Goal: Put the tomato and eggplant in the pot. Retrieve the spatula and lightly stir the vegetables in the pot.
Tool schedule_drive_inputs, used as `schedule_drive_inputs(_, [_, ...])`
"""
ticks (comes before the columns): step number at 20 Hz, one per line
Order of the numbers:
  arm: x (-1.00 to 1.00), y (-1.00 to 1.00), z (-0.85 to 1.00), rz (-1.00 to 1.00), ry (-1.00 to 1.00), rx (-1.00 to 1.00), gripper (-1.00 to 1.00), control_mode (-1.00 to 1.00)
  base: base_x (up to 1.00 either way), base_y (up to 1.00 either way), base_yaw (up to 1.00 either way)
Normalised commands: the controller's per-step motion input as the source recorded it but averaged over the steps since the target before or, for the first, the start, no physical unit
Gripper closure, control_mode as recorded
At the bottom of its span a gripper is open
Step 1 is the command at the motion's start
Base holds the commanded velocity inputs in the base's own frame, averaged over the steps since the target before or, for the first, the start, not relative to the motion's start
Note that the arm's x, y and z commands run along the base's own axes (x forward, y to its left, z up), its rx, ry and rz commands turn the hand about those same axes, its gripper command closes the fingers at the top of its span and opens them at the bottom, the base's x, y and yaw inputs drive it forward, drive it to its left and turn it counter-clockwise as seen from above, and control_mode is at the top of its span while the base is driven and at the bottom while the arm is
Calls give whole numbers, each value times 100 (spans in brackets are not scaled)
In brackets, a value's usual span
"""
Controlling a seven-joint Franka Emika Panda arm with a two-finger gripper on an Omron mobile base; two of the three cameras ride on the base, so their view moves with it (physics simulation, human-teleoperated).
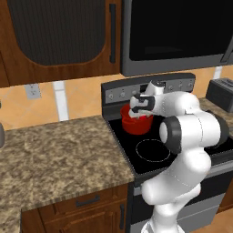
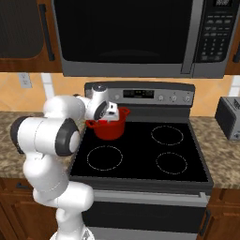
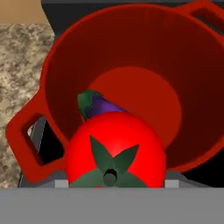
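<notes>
The granite counter (image 1: 59, 150) runs wide and bare to the left of the black stove (image 2: 140, 154), whose front burners lie open – room to move there, while the control panel and the microwave (image 2: 136, 37) overhead close off the back and top. A toaster (image 2: 230, 117) sits on the counter well to the right of the stove. The pot (image 2: 110, 127) stands on the rear left burner, near the stove's left edge beside the counter, its loop handles reaching out at the rim. The gripper (image 2: 111, 114) hangs just over the pot's rim, the arm's bulk crowding the left side of the cooktop. In the hand view the tomato (image 3: 116, 151) sits right at the fingertips, stem toward the camera, above the pot's near wall – held between the fingers. Behind it the eggplant (image 3: 98, 106) lies inside the pot against that wall, mostly hidden by the tomato.
</notes>
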Motion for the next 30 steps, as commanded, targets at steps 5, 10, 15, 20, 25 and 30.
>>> schedule_drive_inputs(5, [61,0,-37,0,0,0,100,-100,0,0,0])
schedule_drive_inputs(10, [46,0,-34,0,0,0,100,-100,0,0,0])
schedule_drive_inputs(15, [36,0,-24,0,0,0,100,-100,0,0,0])
schedule_drive_inputs(20, [31,0,-18,0,0,0,100,-100,0,0,0])
schedule_drive_inputs(25, [18,-1,-13,0,0,0,-100,-100,0,0,0])
schedule_drive_inputs(30, [11,-3,-2,0,0,0,-100,-100,0,0,0])
